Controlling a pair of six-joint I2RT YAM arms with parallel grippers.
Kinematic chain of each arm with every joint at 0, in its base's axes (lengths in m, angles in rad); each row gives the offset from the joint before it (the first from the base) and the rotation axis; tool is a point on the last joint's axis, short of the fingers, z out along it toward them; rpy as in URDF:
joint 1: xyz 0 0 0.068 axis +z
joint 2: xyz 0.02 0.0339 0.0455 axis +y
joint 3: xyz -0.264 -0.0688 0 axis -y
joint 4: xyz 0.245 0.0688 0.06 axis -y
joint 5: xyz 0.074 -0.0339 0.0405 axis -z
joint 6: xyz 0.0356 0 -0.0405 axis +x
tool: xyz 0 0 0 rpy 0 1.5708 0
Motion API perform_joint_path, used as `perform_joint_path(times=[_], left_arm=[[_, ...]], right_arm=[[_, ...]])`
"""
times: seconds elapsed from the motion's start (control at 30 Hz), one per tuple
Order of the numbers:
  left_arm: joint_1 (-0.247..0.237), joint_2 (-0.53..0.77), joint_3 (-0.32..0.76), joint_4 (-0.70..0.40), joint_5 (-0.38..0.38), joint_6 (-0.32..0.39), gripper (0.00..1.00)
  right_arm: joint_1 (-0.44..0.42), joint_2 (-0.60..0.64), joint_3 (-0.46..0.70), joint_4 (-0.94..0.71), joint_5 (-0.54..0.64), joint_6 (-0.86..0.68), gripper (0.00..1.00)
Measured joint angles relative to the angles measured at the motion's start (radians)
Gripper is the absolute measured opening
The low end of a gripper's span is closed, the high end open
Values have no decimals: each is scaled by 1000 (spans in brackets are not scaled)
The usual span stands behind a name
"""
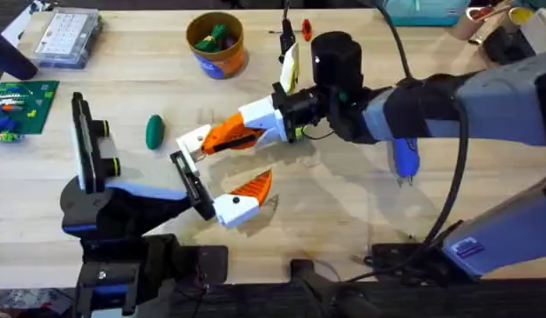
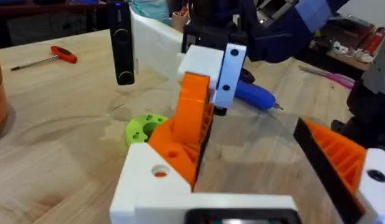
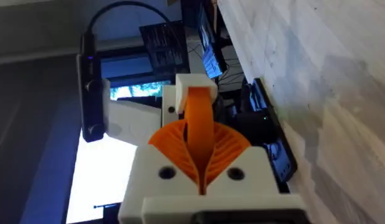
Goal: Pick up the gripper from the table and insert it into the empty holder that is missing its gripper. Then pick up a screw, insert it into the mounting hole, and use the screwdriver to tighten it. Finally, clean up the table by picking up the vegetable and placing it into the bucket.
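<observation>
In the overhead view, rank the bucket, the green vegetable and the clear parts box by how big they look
1. Clear parts box and bucket: look too alike to rank.
2. Vegetable, plainly smallest.

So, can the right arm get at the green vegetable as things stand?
Probably not yet. The right hand is shut and empty, so it would have to open first. The vegetable itself lies uncovered on the table, just past that hand.
</observation>
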Motion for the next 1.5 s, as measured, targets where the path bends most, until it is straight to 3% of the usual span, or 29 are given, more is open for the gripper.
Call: perform_joint_path(times=[0.37, 0.57, 1.27, 1.3, 1.33, 1.4, 1.43, 1.5], left_arm=[[10, 0, 0, 0, 7, -6, 990], [16, -2, 0, -3, 20, -15, 990], [16, -2, 0, -3, 20, -25, 990], [16, -2, 0, -3, 20, -25, 990], [16, -2, 0, -3, 22, -24, 990], [16, -2, 0, -3, 33, -15, 990], [16, -2, 0, -4, 34, -13, 990], [16, -2, 0, -5, 38, -13, 990]], right_arm=[[3, 39, 64, -39, 1, -6, 15], [53, 51, 96, -88, 16, -10, 15], [53, 51, 99, -99, 16, -10, 13], [53, 51, 99, -100, 16, -10, 42], [53, 51, 99, -102, 18, -10, 139], [63, 57, 99, -113, 30, -20, 426], [67, 63, 99, -115, 30, -18, 503], [76, 71, 99, -114, 21, -28, 543]])
